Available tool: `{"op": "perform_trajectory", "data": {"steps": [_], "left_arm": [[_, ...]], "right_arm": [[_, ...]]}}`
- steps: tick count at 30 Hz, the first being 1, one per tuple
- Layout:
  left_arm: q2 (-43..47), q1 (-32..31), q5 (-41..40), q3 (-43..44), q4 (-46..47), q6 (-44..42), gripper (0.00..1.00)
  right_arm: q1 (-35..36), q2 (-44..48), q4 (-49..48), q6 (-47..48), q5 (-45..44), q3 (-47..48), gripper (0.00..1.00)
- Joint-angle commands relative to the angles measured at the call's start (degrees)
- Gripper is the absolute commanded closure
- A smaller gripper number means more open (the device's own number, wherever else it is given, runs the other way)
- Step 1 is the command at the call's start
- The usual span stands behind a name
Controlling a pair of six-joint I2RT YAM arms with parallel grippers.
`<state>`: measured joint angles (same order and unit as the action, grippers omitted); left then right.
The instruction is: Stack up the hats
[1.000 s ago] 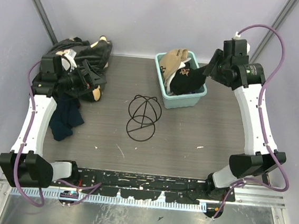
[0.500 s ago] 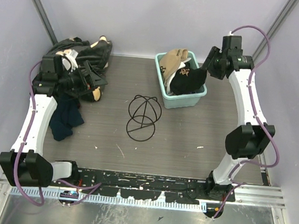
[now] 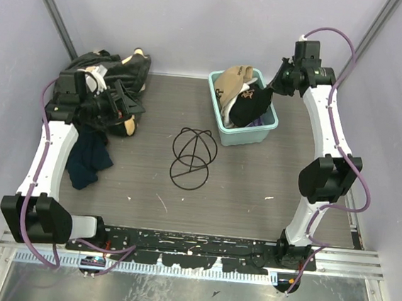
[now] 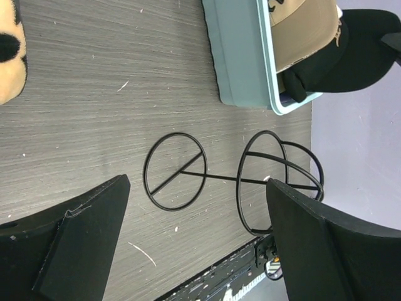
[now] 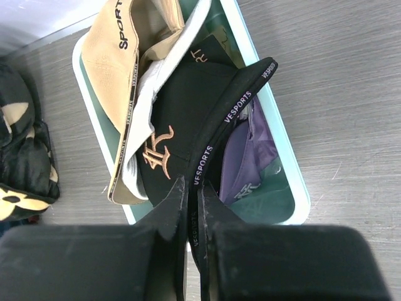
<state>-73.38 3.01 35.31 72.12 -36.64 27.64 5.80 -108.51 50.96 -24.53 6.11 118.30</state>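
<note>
Upper centre-right of the overhead view: a teal bin [image 3: 248, 139] stands on the tabletop [image 3: 255, 177] and holds all four hats. Tan cap [image 5: 106, 44] lies at the upper left of the bin in the right wrist view, its brim edge printed "SPORT" in black; any further letters are hidden. White cap [image 5: 145, 103] shows between the tan and black caps. Black cap [image 5: 182, 110] sits on top in the middle, with an orange embroidered monogram on its front and "VESPORTS" printed twice in pale letters along the brim edge. Purple cap [image 5: 247, 150] lies lowest, at the right side, its small light logo unreadable. Right fingers [image 5: 182, 199] are pinched together on the black cap's brim edge. Left fingers [image 3: 128, 103] are spread wide and hold nothing, over the dark clothing pile [image 3: 116, 71] at the upper left. Wire stand [image 3: 192, 157] sits mid-tabletop, apart from the bin
</note>
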Motion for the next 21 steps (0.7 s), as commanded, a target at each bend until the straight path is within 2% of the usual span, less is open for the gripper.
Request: {"op": "perform_trajectory", "data": {"steps": [1, 8, 14, 17, 21], "left_arm": [[-2.1, -0.1, 2.0, 1.3, 1.7, 0.4, 0.02], [-4.2, 0.0, 3.4, 1.3, 3.9, 0.8, 0.02], [-3.9, 0.0, 6.3, -2.3, 11.4, 7.6, 0.01], [-2.8, 0.0, 7.5, -5.4, 16.6, 11.8, 0.0], [-1.6, 0.0, 8.1, -6.1, 16.4, 11.2, 0.02]], "right_arm": [[-0.5, 5.5, 1.0, -1.5, -0.4, 4.2, 0.99], [-0.4, 10.4, 7.0, -1.1, -2.7, 10.2, 0.99], [-0.6, 19.6, -0.9, -2.3, -2.5, 1.0, 0.99], [-0.7, 22.3, -3.4, -2.7, -0.2, 0.3, 0.99], [-0.7, 25.0, -5.4, -4.8, 3.8, 1.6, 0.99]]}}
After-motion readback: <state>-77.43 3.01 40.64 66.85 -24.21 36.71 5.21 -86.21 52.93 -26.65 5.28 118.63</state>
